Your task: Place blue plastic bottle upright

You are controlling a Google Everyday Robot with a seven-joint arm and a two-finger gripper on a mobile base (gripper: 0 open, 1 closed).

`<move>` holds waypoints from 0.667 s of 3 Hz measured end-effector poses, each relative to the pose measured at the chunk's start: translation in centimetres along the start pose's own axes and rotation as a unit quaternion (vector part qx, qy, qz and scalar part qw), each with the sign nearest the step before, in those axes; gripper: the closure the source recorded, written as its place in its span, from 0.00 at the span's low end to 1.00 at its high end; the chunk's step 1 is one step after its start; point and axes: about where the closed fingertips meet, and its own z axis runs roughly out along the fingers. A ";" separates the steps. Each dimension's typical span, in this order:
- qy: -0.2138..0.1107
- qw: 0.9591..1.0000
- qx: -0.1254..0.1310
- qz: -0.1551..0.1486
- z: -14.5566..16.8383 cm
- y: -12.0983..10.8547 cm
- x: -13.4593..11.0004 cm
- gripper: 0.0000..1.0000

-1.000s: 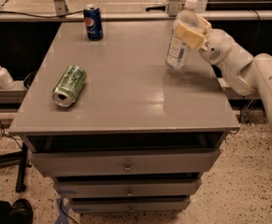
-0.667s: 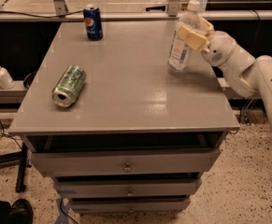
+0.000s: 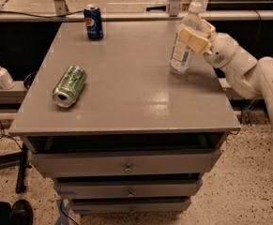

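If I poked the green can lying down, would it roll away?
Probably. The green can lies on its side on the smooth table, so a sideways nudge would likely roll it; a push on its end would more likely slide it. It looks like a drinks can, so probably light. The pincer is across the table, letting go of the blue plastic bottle.

Robot lab — gripper point(image 3: 200, 32) fingers point(image 3: 195, 38) at drawer cabinet's point(image 3: 131, 86) right rear, speckled floor point(image 3: 251, 191)

blue plastic bottle point(image 3: 182, 53) being let go standing at the table point(image 3: 140, 107)'s right side, near its top, by the gripper point(image 3: 200, 32) from the right, upright can point(image 3: 93, 22) being kept far back left, lying can point(image 3: 70, 86) being kept nearer left
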 end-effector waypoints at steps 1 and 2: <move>0.002 1.000 -0.005 0.001 0.0 0.2 0.2 0.13; 0.002 1.000 -0.006 0.001 -0.2 0.3 0.3 0.00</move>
